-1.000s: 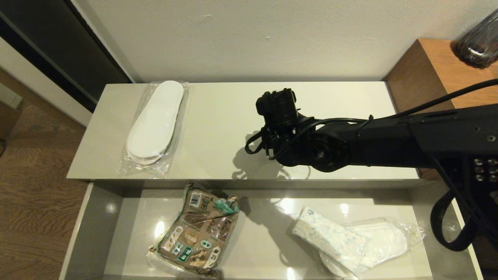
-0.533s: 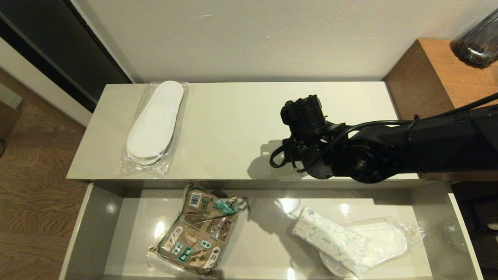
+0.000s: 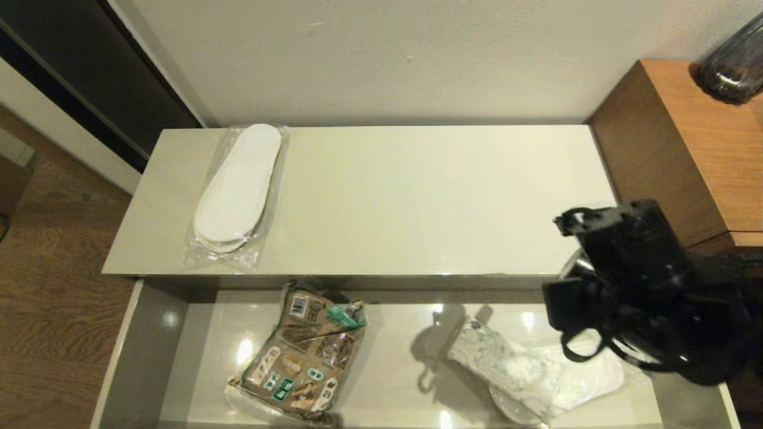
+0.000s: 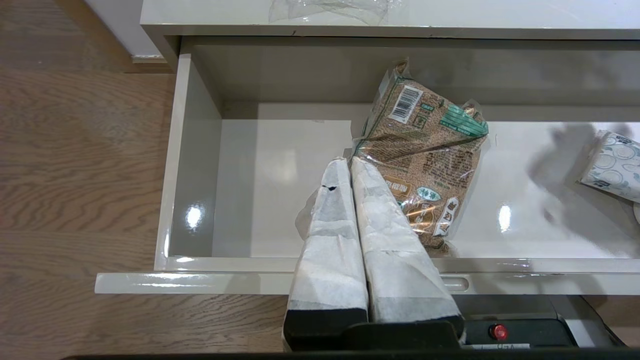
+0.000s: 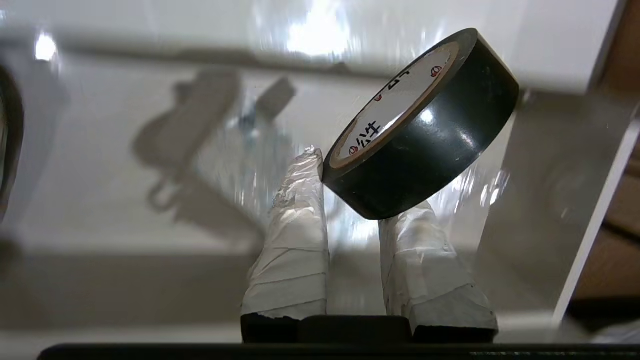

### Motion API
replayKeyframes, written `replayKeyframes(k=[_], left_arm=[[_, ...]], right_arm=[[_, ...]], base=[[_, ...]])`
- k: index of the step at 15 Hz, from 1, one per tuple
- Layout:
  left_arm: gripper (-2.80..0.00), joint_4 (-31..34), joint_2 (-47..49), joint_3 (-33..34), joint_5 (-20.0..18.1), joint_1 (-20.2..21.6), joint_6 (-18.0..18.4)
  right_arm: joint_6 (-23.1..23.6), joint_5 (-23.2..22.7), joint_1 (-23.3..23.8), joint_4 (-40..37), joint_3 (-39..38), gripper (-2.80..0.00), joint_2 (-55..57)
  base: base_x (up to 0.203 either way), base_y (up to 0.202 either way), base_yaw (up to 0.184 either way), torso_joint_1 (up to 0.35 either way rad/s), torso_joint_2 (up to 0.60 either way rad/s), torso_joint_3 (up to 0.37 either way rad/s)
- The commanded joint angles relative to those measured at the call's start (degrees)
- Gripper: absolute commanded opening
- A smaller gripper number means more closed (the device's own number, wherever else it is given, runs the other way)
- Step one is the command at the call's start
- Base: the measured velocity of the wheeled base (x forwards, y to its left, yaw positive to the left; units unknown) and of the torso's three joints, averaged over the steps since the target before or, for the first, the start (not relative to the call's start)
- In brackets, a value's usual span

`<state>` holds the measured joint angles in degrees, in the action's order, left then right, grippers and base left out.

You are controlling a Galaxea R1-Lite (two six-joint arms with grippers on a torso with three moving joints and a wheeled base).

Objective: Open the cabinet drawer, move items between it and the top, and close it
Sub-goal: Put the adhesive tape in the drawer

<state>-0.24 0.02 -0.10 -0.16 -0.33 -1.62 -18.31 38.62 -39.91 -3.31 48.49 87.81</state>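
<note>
Black tape roll [image 5: 425, 125], held tilted between the two taped fingers [image 5: 295, 235] of the right gripper [image 5: 352, 200], which are closed against it, above the right end of the cabinet drawer [image 3: 149, 351]. The drawer stands fully open, its glossy grey-beige floor bearing a brown snack bag [image 3: 304, 354] at centre-left and a printed tissue pack [image 3: 506, 363] lying across a bagged slipper [image 3: 590, 372] at right. Behind it, the cream top [image 3: 417, 196] carries one bag of white slippers [image 3: 238, 187] near its left end. Left gripper [image 4: 350, 165]: fingers pressed together, holding nothing, poised over the drawer's front edge near the snack bag. Surroundings: white wall [image 3: 381, 53], wood floor [image 3: 47, 286], brown wooden furniture [image 3: 691, 137] at right.
</note>
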Motion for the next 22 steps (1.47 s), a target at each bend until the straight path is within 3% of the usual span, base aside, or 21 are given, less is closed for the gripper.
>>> replayKeyframes(k=[1, 4, 6, 11, 16, 22], left_arm=[[-2.80, -0.02, 0.06, 0.01, -0.02, 0.05, -0.01], [-2.80, -0.02, 0.06, 0.01, -0.02, -0.02, -0.03], [-2.80, -0.02, 0.06, 0.01, -0.02, -0.02, -0.05], [-2.80, -0.02, 0.06, 0.01, -0.02, -0.02, -0.03], [-2.80, -0.02, 0.06, 0.01, -0.02, -0.02, 0.03], [-2.80, -0.02, 0.06, 0.01, -0.02, -0.02, -0.05]], right_arm=[[-4.77, -6.85, 0.92, -1.42, -10.29, -2.80, -9.61], [-13.86, -13.54, 2.39, 0.24, -19.01, -2.80, -9.13], [-16.84, -16.90, 3.85, 6.60, -23.37, -2.80, -4.87], [-17.62, -24.66, 13.36, 25.05, -27.56, -2.80, 11.61], [-17.64, -26.91, 18.25, 39.65, -26.87, -2.80, 25.75], [-17.56, -26.35, 20.09, 41.19, -24.96, -2.80, 28.88]], base=[[0.000, 0.000, 0.000, 0.000, 0.00, 0.000], [0.000, 0.000, 0.000, 0.000, 0.00, 0.000], [0.000, 0.000, 0.000, 0.000, 0.00, 0.000], [0.000, 0.000, 0.000, 0.000, 0.00, 0.000], [0.000, 0.000, 0.000, 0.000, 0.00, 0.000], [0.000, 0.000, 0.000, 0.000, 0.00, 0.000]])
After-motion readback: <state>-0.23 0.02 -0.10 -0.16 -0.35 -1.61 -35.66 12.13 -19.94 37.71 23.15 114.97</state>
